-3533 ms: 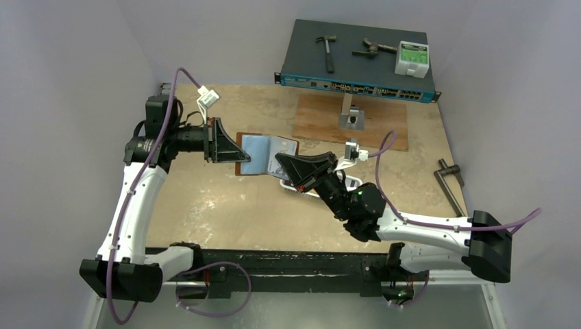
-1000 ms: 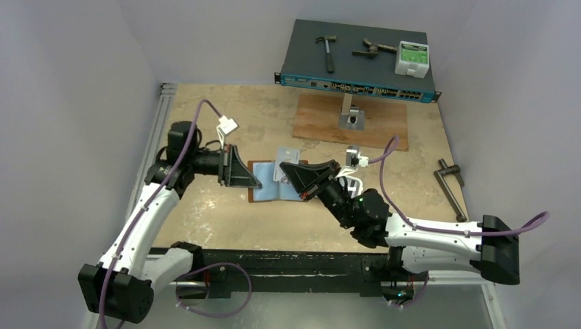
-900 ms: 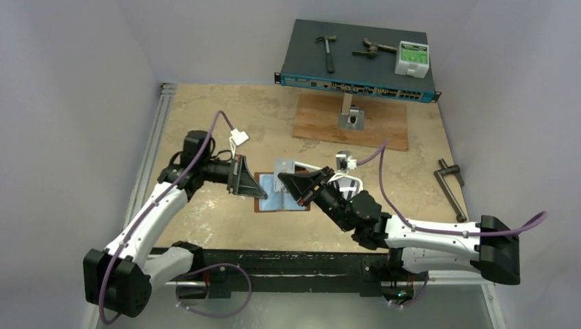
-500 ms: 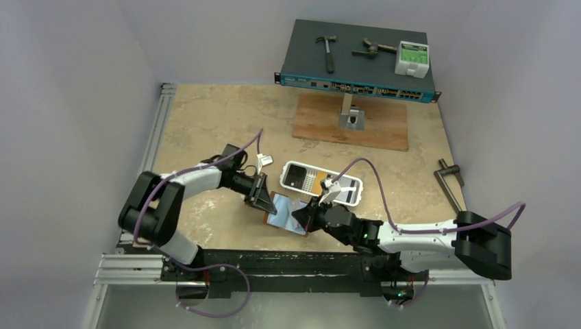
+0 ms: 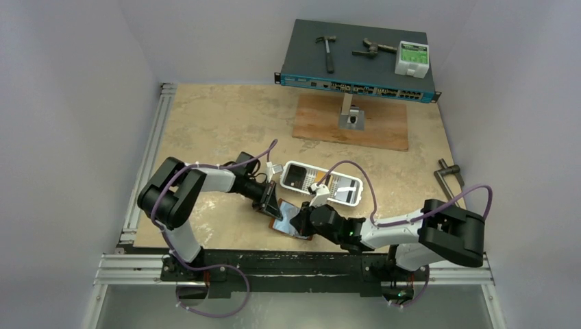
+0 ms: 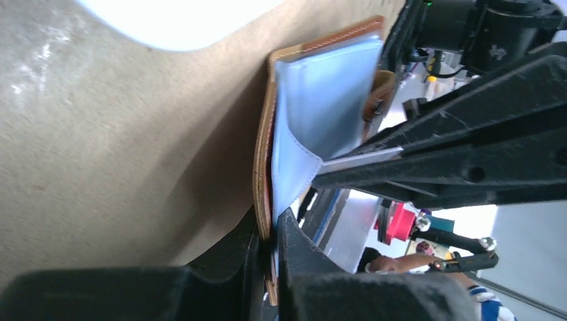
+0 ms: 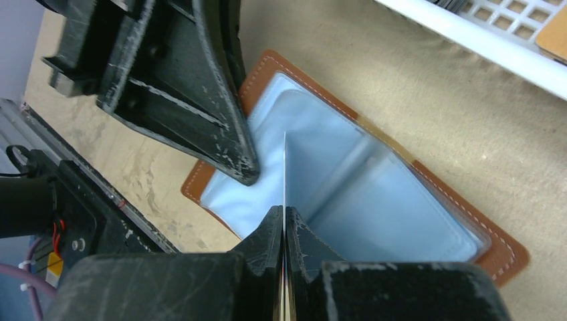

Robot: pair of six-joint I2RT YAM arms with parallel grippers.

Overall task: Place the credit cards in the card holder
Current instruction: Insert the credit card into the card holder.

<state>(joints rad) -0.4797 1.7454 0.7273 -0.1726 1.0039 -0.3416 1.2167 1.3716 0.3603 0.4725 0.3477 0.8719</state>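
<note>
Card holder (image 7: 374,207) lies open on worktop (image 5: 205,123), close to the near edge and between the two arms. Brown leather is on the outside, pale blue lining faces up.

Left tool (image 6: 267,226): clenched on the holder's left edge, leather and lining pinched between its fingers.

Right tool (image 7: 285,219): clenched on one card (image 7: 285,170). The card is edge-on to the wrist camera, so only a thin line shows and its colour is not readable.

The card's front end sits over the blue lining, just beside the left tool's finger. In the left wrist view it meets a raised blue flap. Cannot tell whether it has gone under a pocket lip.

White slotted tray (image 7: 468,30) stands just behind the holder, apart from it. Further cards (image 5: 297,178) lie in it, one black and one orange.

Network switch (image 5: 356,62) at the far end, hammer (image 5: 329,51) lying on top.
</note>
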